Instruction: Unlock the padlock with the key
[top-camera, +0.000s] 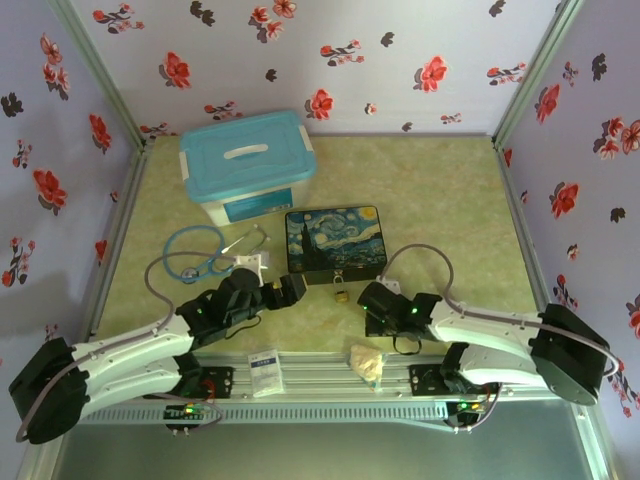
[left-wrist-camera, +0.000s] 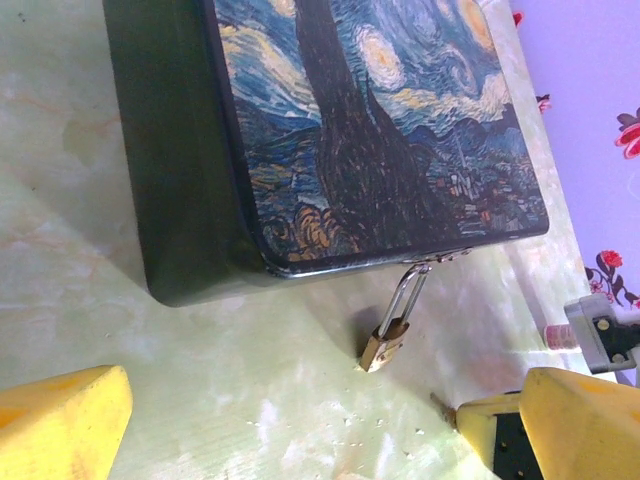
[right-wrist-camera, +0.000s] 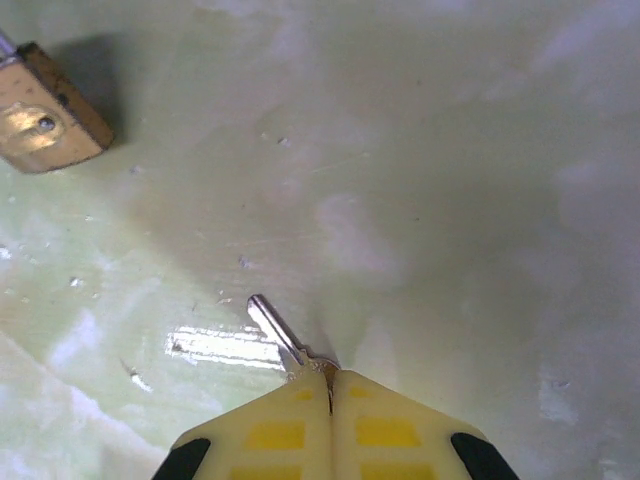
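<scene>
The small brass padlock (top-camera: 341, 294) hangs by its silver shackle from the clasp of the starry-night box (top-camera: 335, 240), its body resting on the table. In the left wrist view the padlock (left-wrist-camera: 385, 345) lies ahead of my left gripper (left-wrist-camera: 295, 425), which is open and holds nothing, its yellow fingers (left-wrist-camera: 65, 420) spread wide. My right gripper (right-wrist-camera: 330, 385) is shut on the key (right-wrist-camera: 278, 328), whose thin blade sticks out up and to the left. The padlock (right-wrist-camera: 45, 120) sits well apart from the key tip. From above, the left gripper (top-camera: 293, 289) is left of the padlock and the right gripper (top-camera: 368, 298) is right of it.
A blue-lidded plastic bin (top-camera: 250, 165) stands at the back left, with a stethoscope (top-camera: 205, 250) in front of it. A crumpled beige wrapper (top-camera: 367, 362) and a white packet (top-camera: 265, 371) lie by the near rail. Floral walls enclose the table.
</scene>
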